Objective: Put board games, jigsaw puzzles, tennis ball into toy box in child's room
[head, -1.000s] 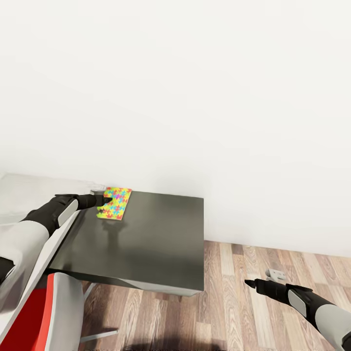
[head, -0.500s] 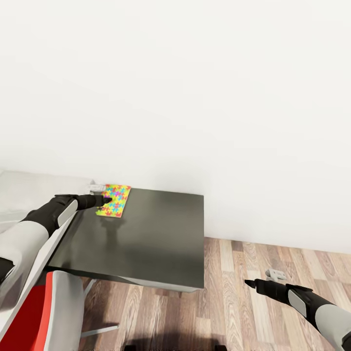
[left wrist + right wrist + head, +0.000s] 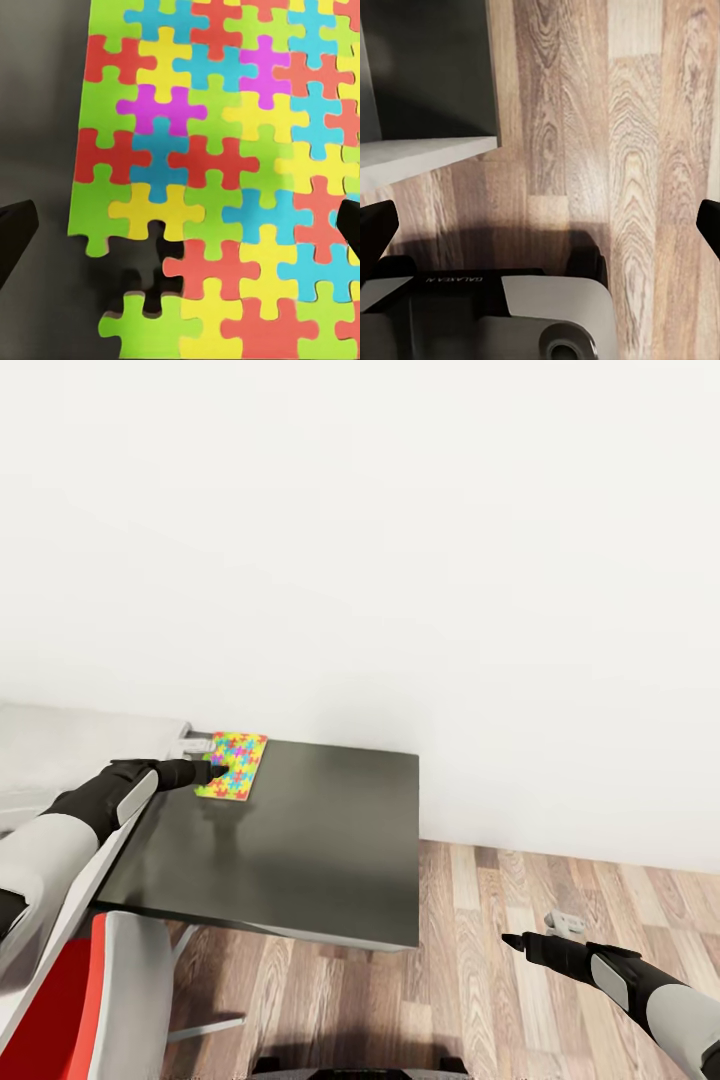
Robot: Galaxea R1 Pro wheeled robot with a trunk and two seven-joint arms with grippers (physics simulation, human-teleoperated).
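reaching for the first puzzle, nothing boxed in sight

your left gripper hangs spread wide over the jigsaw puzzle, fingers clear of it. the puzzle lies flat at the dark table's far corner. your right gripper idles released above the wood floor. by my reading, every toy remains to be stowed.

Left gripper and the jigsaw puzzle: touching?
Cannot tell. In the left wrist view the fingertips flank the jigsaw puzzle spread wide, height unclear; in the head view the left gripper overlaps its edge.
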